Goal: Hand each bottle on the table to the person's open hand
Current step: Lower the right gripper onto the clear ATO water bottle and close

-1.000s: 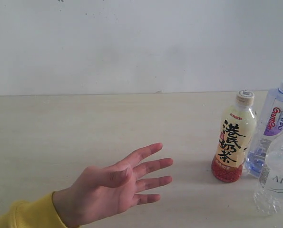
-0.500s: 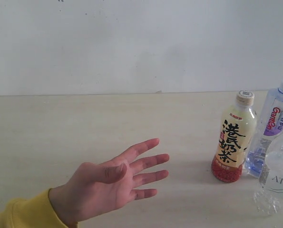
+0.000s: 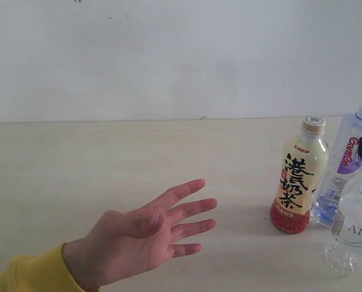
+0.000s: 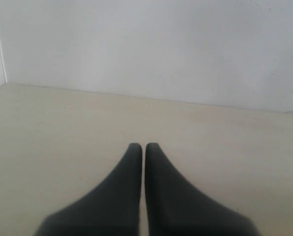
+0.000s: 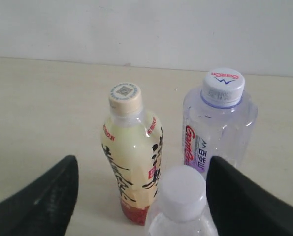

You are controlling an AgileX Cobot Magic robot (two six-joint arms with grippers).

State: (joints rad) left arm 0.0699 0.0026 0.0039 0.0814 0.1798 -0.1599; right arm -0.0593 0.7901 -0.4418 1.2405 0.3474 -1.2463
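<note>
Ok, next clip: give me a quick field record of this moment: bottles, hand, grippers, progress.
progress: three bottles upright on the table, none handed over
person's hand: open, empty
cream-yellow bottle: closest to that hand
purple-red label bottle: behind it, further right in the exterior view
clear ridged bottle: in front, at the frame edge
left gripper: shut, empty
right gripper: open, facing the bottles

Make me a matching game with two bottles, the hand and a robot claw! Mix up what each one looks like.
Things:
1. cream-yellow bottle
2. purple-label bottle
3. person's hand
4. left gripper

Looks:
A. shut, holding nothing
B. open, fingers spread
C. white cap
D. beige cap

Pairs: 1-D, 2-C, 3-B, 4-A
</note>
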